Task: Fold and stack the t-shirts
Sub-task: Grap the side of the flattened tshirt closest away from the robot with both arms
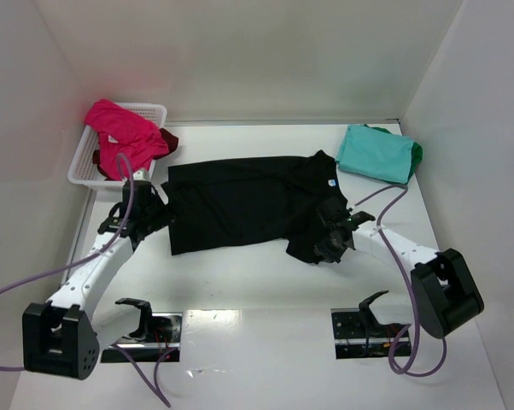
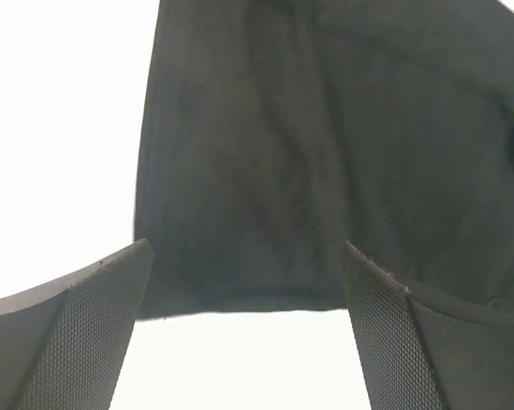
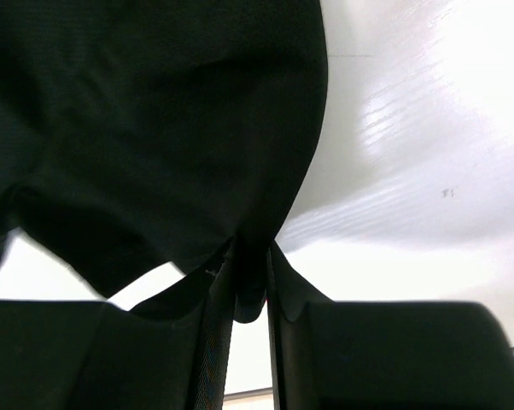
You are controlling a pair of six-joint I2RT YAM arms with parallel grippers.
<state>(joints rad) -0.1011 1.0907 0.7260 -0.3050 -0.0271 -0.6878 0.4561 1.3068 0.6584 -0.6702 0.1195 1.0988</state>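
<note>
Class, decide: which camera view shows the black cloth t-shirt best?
The top external view: the whole black cloth t-shirt lies spread out, its light-blue neck label visible. The left wrist view shows only one edge between open fingers; the right wrist view shows only a fold pinched between its fingers.

Spread end effector [image 2: 246, 248] frames black t-shirt [image 2: 325, 154] hem.

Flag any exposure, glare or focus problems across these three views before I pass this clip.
Top external: even light, a mild reflection on the table toward its near edge, black t-shirt shows few folds. Left wrist: table blown out white, left fingers sharp. Right wrist: shirt nearly pure black, streaky glare on the table.
</note>
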